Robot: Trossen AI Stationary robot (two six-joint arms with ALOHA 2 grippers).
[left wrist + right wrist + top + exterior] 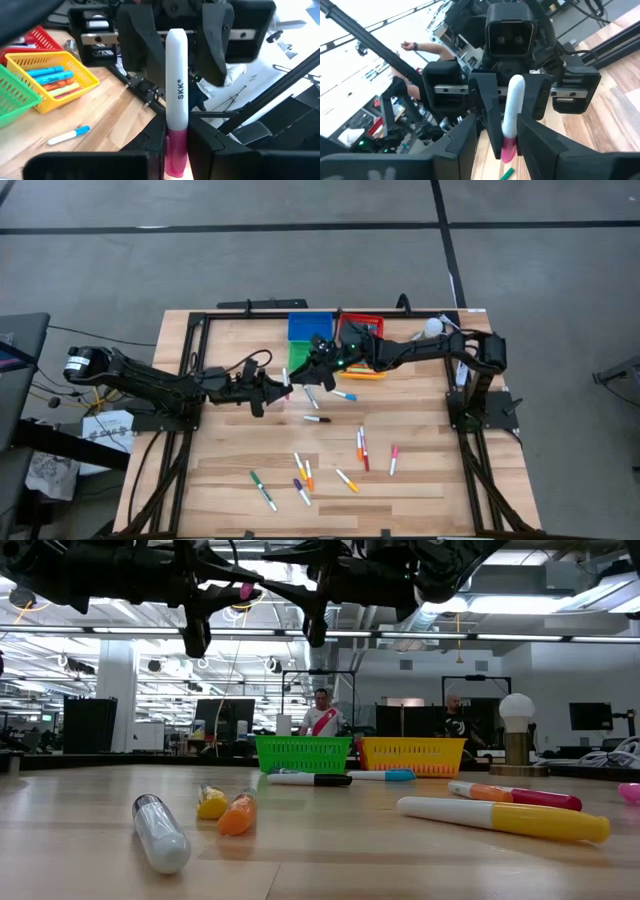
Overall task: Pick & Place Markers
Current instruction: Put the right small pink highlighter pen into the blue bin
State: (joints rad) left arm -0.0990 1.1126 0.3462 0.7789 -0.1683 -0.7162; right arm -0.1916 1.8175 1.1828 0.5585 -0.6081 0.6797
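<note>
The left gripper (176,150) is clamping the pink-capped marker (176,85) by its cap, its white barrel crosswise in front of the right gripper's (505,145) parted fingers.

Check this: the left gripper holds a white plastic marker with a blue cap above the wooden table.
The cap is pink, not blue. The left gripper holds a white plastic marker with a pink cap above the wooden table, as the left wrist view shows.

4 bins (310,327) behind, markers (362,448) scattered before them
</note>
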